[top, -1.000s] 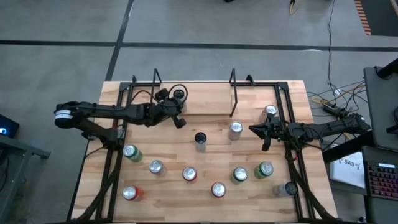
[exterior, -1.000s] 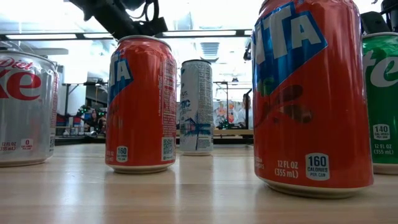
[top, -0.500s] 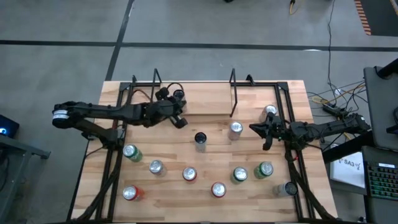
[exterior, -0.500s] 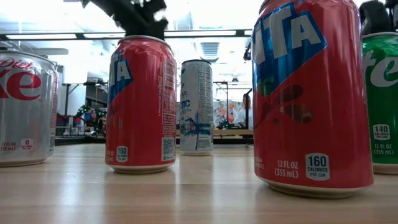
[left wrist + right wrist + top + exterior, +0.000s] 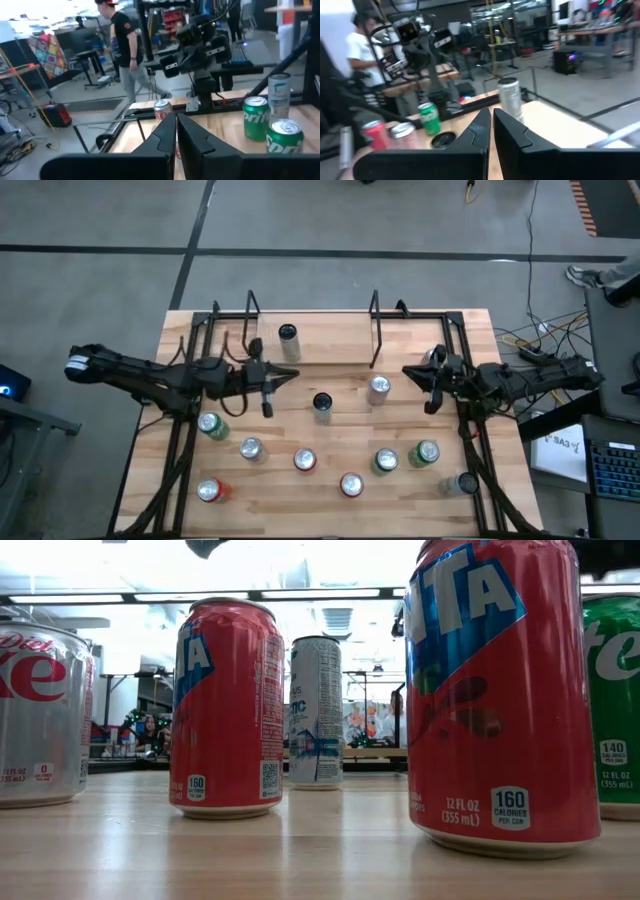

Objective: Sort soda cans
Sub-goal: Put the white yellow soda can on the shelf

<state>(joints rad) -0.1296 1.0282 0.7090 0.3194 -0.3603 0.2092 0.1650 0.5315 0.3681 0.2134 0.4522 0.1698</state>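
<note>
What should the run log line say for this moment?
left gripper: shut, empty, above table | right gripper: shut, empty, near right edge | soda cans: upright, scattered, none held

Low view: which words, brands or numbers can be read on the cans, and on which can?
"12 FL OZ (355 mL)", "160 CALORIES PER CAN": near red metal can.
"160": farther red can.
"Diet": silver can.
"140", "12 FL OZ": green can.
Tall white can: print too small to read.

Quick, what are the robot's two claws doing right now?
Left gripper: closed, holding nothing.
Right gripper: closed, holding nothing.
</note>
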